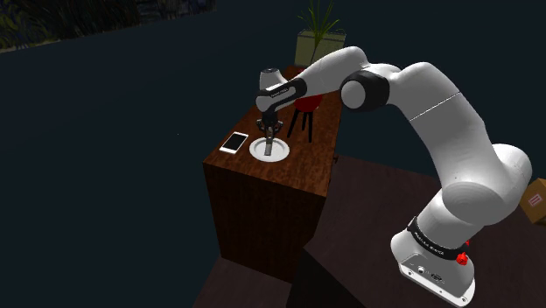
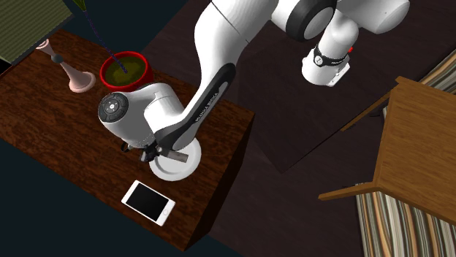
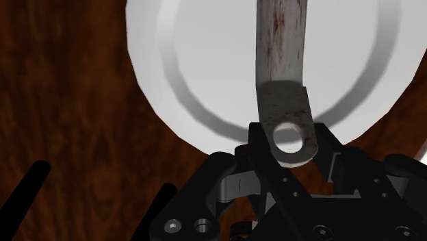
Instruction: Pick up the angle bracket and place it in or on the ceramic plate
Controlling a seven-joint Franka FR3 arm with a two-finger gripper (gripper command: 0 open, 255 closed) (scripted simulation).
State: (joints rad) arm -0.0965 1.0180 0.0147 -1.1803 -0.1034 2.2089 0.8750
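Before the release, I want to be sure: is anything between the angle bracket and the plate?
Nothing visible. The gripper holds the angle bracket over the white plate, whose surface under it is bare; the phone lies beside the plate.

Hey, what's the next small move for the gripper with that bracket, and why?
Probably ease down a little, then open. The gripper clasps the angle bracket, whose long arm hangs over the white plate, so a release here should drop it on the plate.
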